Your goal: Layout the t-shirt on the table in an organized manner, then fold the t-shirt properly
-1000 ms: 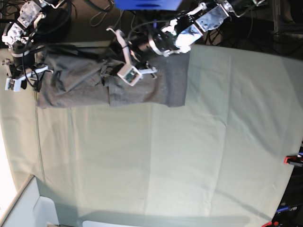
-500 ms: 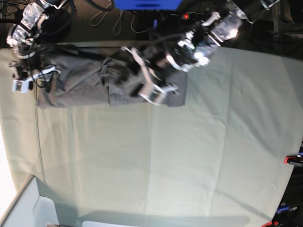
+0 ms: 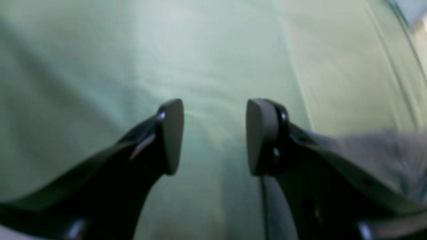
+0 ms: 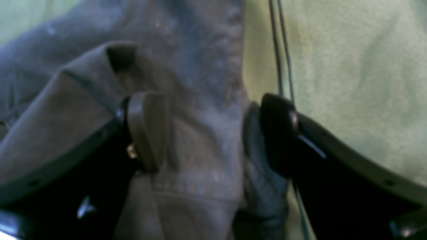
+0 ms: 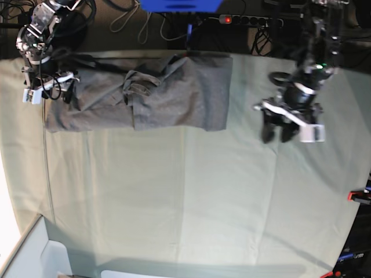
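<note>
The left gripper's (image 5: 277, 136) fingers (image 3: 173, 133) stand apart over bare table (image 5: 203, 202), right of the t-shirt (image 5: 168, 98). The right gripper's (image 4: 206, 133) fingers are spread wide around a fold at the shirt's left end, not pinching. Pale green cloth, faintly creased, covers the table, with dark cables beyond its far edge. The left wrist view is blurred.

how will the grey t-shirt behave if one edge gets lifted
Probably floppy: the t-shirt already lies wrinkled and bunched on the table. Likely light, since thin folds drape between the right tool fingers. It would sag, not hold shape.
</note>
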`<state>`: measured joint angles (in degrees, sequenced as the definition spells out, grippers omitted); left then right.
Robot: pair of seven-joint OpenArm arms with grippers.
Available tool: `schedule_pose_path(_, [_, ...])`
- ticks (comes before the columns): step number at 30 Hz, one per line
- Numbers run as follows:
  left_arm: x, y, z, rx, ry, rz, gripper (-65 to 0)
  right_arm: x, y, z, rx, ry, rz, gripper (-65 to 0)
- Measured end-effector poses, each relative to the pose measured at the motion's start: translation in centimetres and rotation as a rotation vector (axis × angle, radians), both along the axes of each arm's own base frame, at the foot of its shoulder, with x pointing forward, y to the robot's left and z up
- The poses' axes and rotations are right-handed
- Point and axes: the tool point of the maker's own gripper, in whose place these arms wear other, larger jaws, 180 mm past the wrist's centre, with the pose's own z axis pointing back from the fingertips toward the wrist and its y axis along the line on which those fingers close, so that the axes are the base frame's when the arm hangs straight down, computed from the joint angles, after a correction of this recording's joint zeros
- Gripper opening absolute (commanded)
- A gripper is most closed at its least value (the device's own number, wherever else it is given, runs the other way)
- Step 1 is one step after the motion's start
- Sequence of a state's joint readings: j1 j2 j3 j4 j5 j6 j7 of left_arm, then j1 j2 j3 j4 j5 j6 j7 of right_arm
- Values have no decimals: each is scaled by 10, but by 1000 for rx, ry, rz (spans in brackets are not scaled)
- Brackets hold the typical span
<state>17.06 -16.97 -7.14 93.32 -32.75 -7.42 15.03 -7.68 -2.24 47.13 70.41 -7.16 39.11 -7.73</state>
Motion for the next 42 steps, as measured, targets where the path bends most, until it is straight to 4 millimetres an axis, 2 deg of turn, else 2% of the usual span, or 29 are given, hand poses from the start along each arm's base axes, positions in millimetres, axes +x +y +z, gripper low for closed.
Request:
schedule_pose_path(3, [1,43,11,-21,-25,118,-356,1,0,-1,5,-5,-4,-214])
schedule_pose_path(5, [1,61,17,-26,-42,167,-356,2,1,-1,10,-10,-6,-217])
schedule_pose_path(7, [1,68,20,-22,-48,186,-356,3,3,-2,19,-20,-14,-259])
schedule_pose_path(9, [1,70,20,-23,-50,192,-356,3,5,-2,25,-25,-17,-337])
schedule_pose_path(15, [-4,72,15,-24,-34,201,-356,1,7,-5,31,-12,-16,-645])
schedule_pose_path(20, [-5,72,12,-28,-28,204,-356,-7,7,-3,9,12,-1,-650])
schedule_pose_path(24, [-5,72,12,-28,-28,204,-356,-9,7,7,-38,39,18,-650])
schedule_pose_path(30, [-5,72,12,-28,-28,204,-356,12,12,52,-110,-68,17,-650])
schedule_pose_path(34, [-8,74,10,-21,-19,202,-356,14,21,66,-142,-89,54,-650])
schedule_pose_path(36, [-11,77,8,-19,-10,209,-356,13,36,72,-162,-91,122,-650])
schedule_pose_path(40, [-12,103,19,1,-41,275,-356,7,92,78,-154,-90,303,-650])
schedule_pose_path(42, [-13,109,21,7,-48,288,-356,7,118,87,-143,-119,374,-650])
